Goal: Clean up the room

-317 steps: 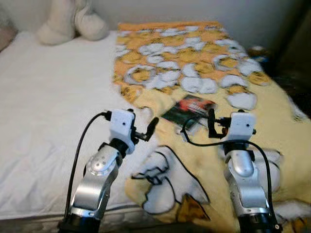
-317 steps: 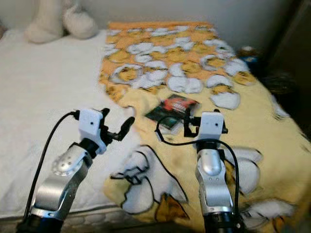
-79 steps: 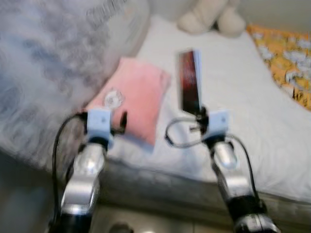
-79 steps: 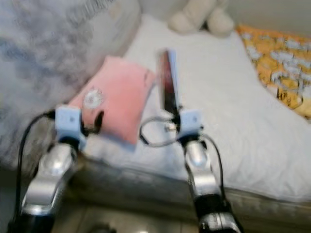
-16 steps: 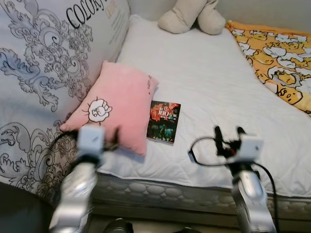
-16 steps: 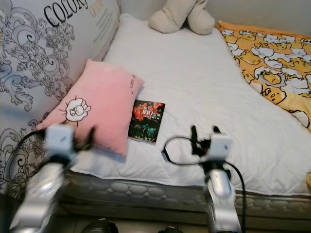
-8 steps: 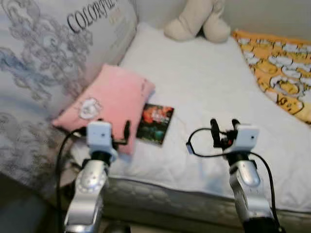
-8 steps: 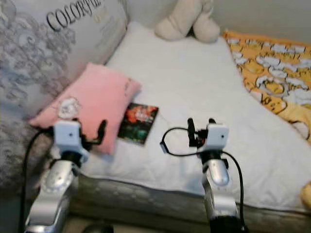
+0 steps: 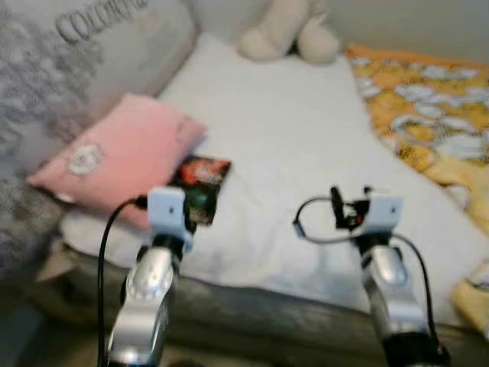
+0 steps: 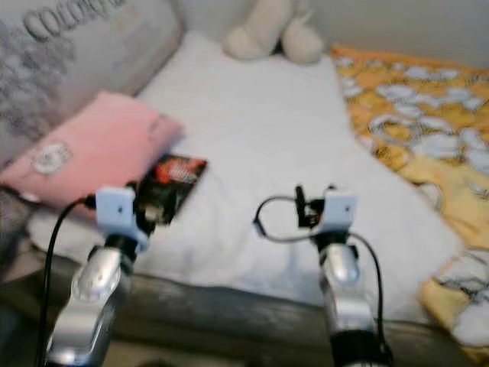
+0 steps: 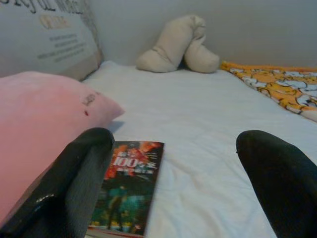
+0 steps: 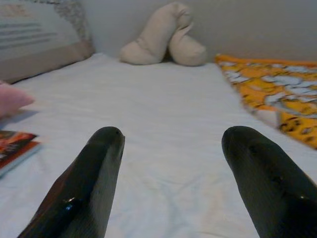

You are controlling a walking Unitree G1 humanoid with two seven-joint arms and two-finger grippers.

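Observation:
A dark book with a red cover (image 9: 200,180) lies flat on the white sheet, against the edge of the pink pillow (image 9: 114,157). My left gripper (image 11: 176,141) hovers just before the book, open and holding nothing; its wrist block (image 9: 168,210) covers the book's near end in the left eye view. Over bare sheet to the right, my right gripper (image 9: 350,200) is also open and holds nothing. In the right wrist view the book (image 12: 12,144) sits off to one side, well away from that gripper's fingers (image 12: 106,148).
A large grey patterned cushion (image 9: 69,61) stands behind the pink pillow. A beige plush toy (image 9: 286,34) rests at the far end of the bed. A yellow patterned blanket (image 9: 435,130) covers the bed's right side. The mattress edge (image 9: 260,294) runs just beneath my arms.
The book, first on the yellow blanket and then held up by my right gripper, now lies beside the pink pillow. The whole view has shifted with the camera; both grippers are empty.

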